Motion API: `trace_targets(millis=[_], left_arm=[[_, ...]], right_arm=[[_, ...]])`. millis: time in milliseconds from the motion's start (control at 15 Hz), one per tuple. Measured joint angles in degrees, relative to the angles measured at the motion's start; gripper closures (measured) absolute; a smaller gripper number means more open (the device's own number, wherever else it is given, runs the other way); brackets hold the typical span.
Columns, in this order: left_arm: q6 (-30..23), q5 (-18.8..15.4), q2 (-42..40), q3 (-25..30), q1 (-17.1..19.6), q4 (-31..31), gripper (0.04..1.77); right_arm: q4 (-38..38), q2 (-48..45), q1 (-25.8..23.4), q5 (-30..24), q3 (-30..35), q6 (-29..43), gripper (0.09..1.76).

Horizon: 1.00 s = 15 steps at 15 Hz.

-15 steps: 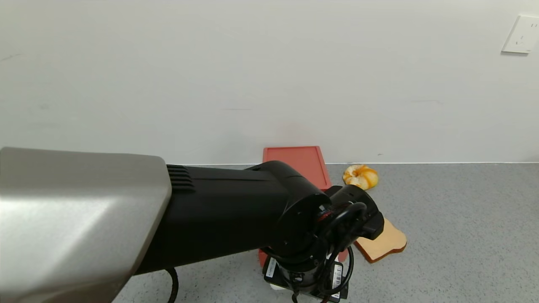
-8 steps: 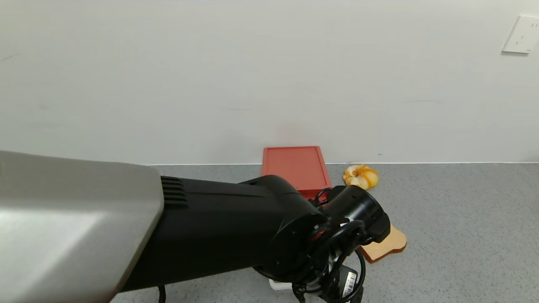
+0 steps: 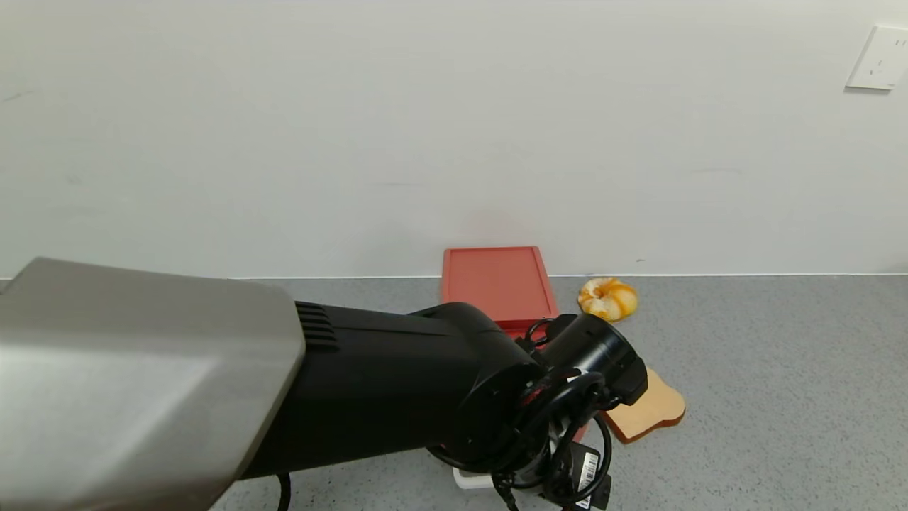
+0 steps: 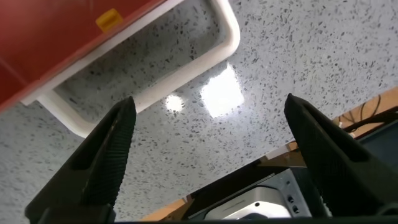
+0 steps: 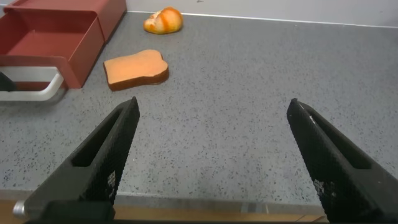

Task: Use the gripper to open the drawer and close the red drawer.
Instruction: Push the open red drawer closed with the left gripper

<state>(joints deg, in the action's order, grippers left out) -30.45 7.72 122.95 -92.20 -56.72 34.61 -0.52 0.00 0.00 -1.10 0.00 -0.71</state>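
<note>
The brick-red drawer point(image 5: 84, 53) stands pulled out of its box point(image 3: 496, 284) by the wall, and a small yellow thing lies in its tray. Its white loop handle point(image 4: 227, 31) point(image 5: 37, 93) juts toward the table's front edge. My left gripper point(image 4: 210, 106) hangs open just past the handle, over bare table, with one fingertip close to the handle's bar and nothing between the fingers. In the head view the left wrist point(image 3: 567, 397) covers the drawer's front; only a bit of the handle point(image 3: 472, 481) shows. My right gripper point(image 5: 211, 104) is open and empty, held well above the table, well to the drawer's right.
A slice of bread point(image 3: 649, 411) point(image 5: 135, 68) lies flat just right of the open drawer. A round orange-glazed bun point(image 3: 608, 298) point(image 5: 163, 20) sits by the wall, right of the box. The grey speckled table point(image 3: 780, 369) ends in a grey front edge point(image 5: 186, 211).
The left wrist has turned and shifted a little to the right and toward the table's front edge. The box, the bread slice and the bun have not moved.
</note>
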Motion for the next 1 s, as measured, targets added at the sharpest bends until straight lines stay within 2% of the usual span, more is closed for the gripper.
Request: trace_targets(millis=[133, 467, 1000], left_arm=[[-2.86, 0.4, 0.54, -0.17, 0.05, 0.83, 0.09], [-8.18, 2.51, -0.11, -1.02, 0.72, 10.75, 0.09], [-16.04, 4.11, -0.4, -1.57, 4.61, 11.75, 0.09]], right_arm=[[0.0, 0.0, 0.0, 0.0, 0.0, 0.05, 0.1], [0.0, 0.0, 0.0, 0.02, 0.0, 0.05, 0.1], [0.0, 0.0, 0.0, 0.05, 0.0, 0.05, 0.1]])
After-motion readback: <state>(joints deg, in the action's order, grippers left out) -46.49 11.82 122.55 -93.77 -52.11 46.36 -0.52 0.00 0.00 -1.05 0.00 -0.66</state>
